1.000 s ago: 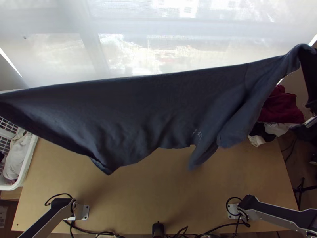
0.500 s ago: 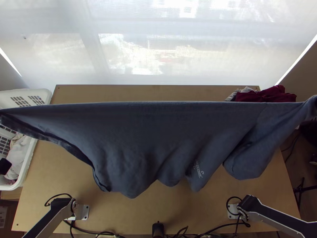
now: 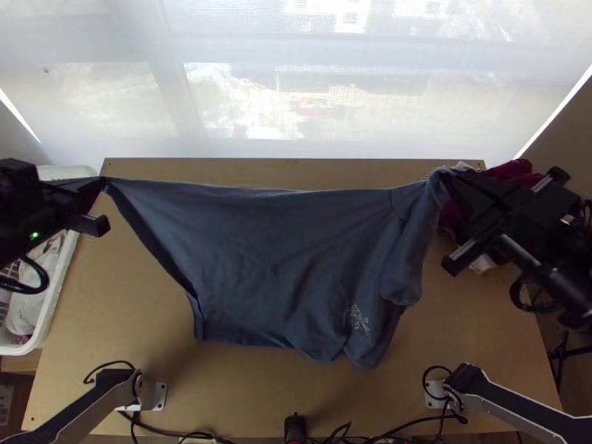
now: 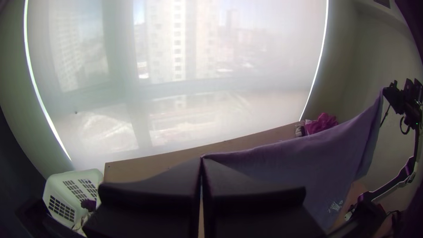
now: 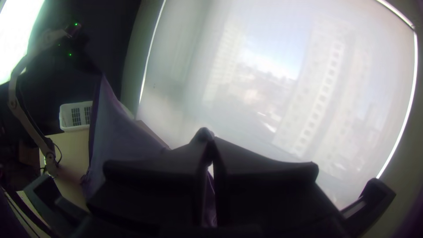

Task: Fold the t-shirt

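In the top view, the blue-grey t-shirt (image 3: 274, 259) hangs stretched over the desk (image 3: 259, 392) between the left gripper (image 3: 104, 182) and right gripper (image 3: 446, 175). It seems lifted and partly straightened; laying down and folding remain. The soft, matte cloth sags in broad creases.

In the left wrist view, the jaws pinch a thin corner.

In the right wrist view, the jaws clamp a rounded, bunched bit.

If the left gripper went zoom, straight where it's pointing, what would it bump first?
Probably the pale blind over the window. Nothing seems to stand between it and the left gripper, whose jaws pinch the t-shirt, but how far off it is, I can't tell.
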You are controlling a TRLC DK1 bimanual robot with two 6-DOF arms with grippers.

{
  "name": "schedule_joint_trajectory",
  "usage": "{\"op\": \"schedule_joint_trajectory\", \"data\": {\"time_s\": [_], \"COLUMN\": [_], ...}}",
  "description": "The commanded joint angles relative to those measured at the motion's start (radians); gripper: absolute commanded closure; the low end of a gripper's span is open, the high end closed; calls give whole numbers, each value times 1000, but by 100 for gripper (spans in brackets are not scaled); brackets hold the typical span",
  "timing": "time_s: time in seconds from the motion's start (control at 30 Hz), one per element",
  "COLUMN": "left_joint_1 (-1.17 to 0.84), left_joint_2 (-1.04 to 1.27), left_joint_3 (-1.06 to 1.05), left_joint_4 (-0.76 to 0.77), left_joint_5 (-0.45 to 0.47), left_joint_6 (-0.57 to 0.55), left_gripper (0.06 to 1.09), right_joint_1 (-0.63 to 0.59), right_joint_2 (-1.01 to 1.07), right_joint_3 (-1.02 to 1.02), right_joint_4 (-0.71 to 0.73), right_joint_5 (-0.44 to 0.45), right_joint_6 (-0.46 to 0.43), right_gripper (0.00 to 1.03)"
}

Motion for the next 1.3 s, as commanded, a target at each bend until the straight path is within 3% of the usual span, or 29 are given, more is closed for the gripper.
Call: {"op": "schedule_joint_trajectory", "data": {"time_s": [0.0, 0.3, 0.57, 1.27], "left_joint_1": [-30, -30, -41, -81], "left_joint_2": [101, 272, 445, 844], "left_joint_3": [-199, -325, -361, -242], "left_joint_4": [198, 411, 554, 732], "left_joint_5": [11, -13, -52, -147], "left_joint_6": [1, -3, -16, -23], "left_gripper": [105, 105, 105, 105], "right_joint_1": [-123, -321, -407, -462], "right_joint_2": [34, 198, 421, 982], "right_joint_3": [-269, -438, -451, -96], "right_joint_4": [237, 476, 622, 680], "right_joint_5": [-91, -199, -237, -254], "right_joint_6": [-20, -18, -30, -86], "right_gripper": [100, 100, 100, 100]}}
